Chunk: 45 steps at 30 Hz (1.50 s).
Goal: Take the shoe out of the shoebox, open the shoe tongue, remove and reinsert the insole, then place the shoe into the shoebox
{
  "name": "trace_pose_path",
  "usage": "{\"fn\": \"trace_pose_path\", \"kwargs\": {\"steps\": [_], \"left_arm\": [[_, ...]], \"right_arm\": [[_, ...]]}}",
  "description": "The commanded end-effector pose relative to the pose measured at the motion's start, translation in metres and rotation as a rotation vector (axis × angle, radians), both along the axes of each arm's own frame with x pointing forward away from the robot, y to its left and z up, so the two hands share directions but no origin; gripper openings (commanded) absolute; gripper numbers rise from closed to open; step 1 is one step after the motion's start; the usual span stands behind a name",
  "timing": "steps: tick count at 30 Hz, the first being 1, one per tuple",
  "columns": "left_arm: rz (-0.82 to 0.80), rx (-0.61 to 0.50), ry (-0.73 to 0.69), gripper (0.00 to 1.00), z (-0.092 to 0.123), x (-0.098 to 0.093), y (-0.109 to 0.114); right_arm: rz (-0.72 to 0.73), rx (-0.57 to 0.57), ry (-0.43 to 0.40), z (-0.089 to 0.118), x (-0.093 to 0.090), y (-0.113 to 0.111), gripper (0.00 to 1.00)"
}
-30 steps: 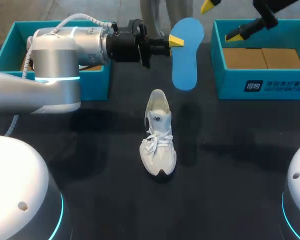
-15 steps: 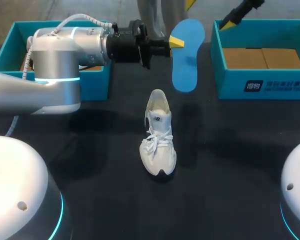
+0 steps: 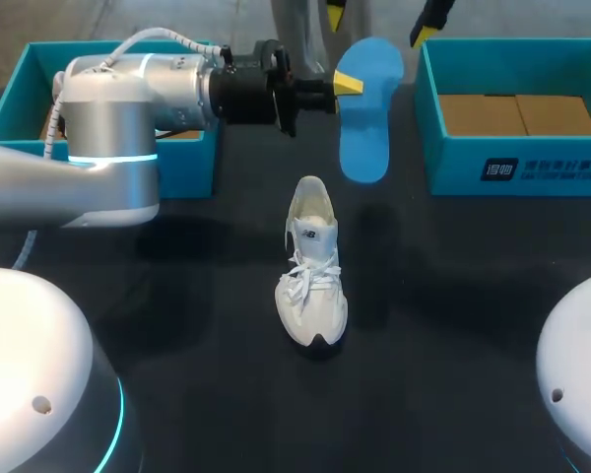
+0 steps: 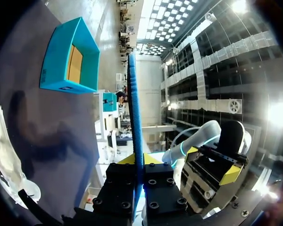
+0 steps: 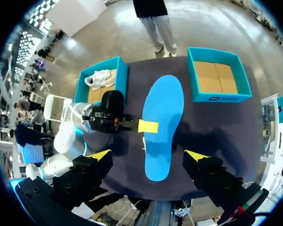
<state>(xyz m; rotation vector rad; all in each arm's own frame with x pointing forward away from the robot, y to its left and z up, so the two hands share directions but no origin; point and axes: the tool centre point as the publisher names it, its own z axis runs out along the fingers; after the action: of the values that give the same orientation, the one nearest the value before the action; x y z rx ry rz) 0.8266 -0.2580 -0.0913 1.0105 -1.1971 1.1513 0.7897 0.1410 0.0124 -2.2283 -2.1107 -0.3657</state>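
A white sneaker [image 3: 312,268] lies in the middle of the dark table [image 3: 453,296], toe toward me. Beyond its heel hangs the blue insole [image 3: 364,110], with my left gripper [image 3: 343,83] shut on its side edge. In the left wrist view the insole [image 4: 135,117] shows edge-on between the left gripper's [image 4: 139,162] fingers. My right gripper [image 3: 379,20] hovers high above the insole at the far edge, fingers wide open and holding nothing. In the right wrist view, the right gripper [image 5: 147,155] looks straight down on the insole [image 5: 162,127], which hides most of the sneaker.
An open teal shoebox [image 3: 512,163] with a cardboard floor stands at the far right. A second teal box [image 5: 114,77] at the far left holds another white shoe [image 5: 101,77]. My left arm's body [image 3: 108,128] spans the left side.
My right gripper has swung left from over the right shoebox to above the insole. The left arm, the insole and the sneaker have stayed put.
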Motion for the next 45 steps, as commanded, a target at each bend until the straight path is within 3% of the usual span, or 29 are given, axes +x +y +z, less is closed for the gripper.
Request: {"fn": "trace_pose_path", "kwargs": {"steps": [1, 19, 22, 31, 32, 43, 45], "left_arm": [[0.004, 0.006, 0.0, 0.0, 0.001, -0.002, 0.001], [0.004, 0.008, -0.002, 0.0, 0.002, 0.0, 0.001], [0.006, 0.007, -0.002, 0.0, 0.001, 0.0, 0.002], [0.008, 0.008, -0.002, 0.0, 0.001, 0.0, 0.004], [0.008, 0.008, -0.002, 0.0, 0.001, 0.0, 0.005], [0.006, 0.011, -0.006, 0.0, 0.001, -0.001, 0.005], [0.006, 0.012, -0.006, 0.0, 0.002, 0.0, 0.005]], "right_arm": [[-0.037, -0.25, 0.02, 0.002, 0.002, 0.003, 1.0], [-0.044, -0.221, 0.017, 0.0, 0.002, 0.003, 1.0], [-0.029, -0.125, 0.004, -0.001, 0.001, -0.001, 1.0], [-0.033, -0.012, -0.005, -0.006, -0.003, -0.012, 1.0], [-0.026, 0.055, -0.017, -0.009, -0.004, -0.017, 1.0], [-0.026, 0.253, -0.05, -0.02, -0.007, -0.037, 1.0], [-0.021, 0.337, -0.065, -0.024, -0.007, -0.044, 1.0]]}}
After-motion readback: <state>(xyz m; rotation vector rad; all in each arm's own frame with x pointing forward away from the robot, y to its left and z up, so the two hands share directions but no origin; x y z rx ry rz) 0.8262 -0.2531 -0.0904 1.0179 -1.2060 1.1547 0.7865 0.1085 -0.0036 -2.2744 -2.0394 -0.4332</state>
